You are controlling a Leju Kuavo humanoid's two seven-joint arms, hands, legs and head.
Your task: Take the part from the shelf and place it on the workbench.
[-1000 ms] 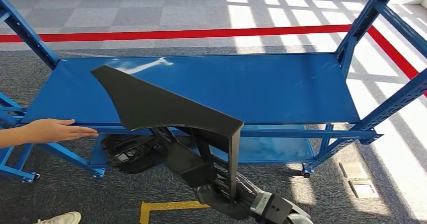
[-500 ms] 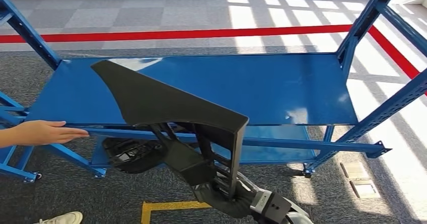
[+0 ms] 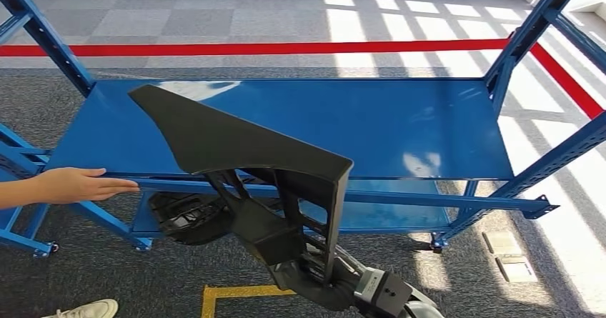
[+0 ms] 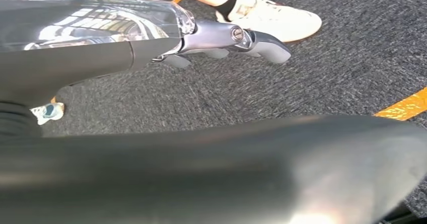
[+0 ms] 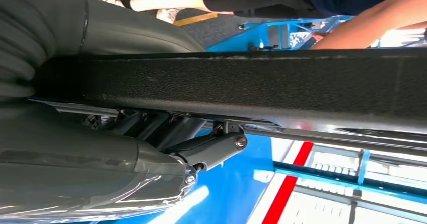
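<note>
One hand, the right hand point(image 5: 151, 158), has its fingers point(image 5: 211, 151) closed under the lower edge of the black part point(image 3: 236, 146), apparently so the broad panel rides upright above the arm. The left hand point(image 4: 221, 38) hangs over the carpet with fingers loosely apart, holding nothing. The part is off the blue shelf point(image 3: 400, 125), in the air before it, while a person's hand point(image 3: 75, 186) rests on the shelf's front rail; no readable writing shows.

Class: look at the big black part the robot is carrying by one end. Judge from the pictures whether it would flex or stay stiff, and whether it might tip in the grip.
The black part probably stays stiff: it juts out level with no sag, and ribs brace its underside. It looks hollow moulded plastic, so likely light for its size. Held near one end by the right hand, it may tend to tip.
</note>
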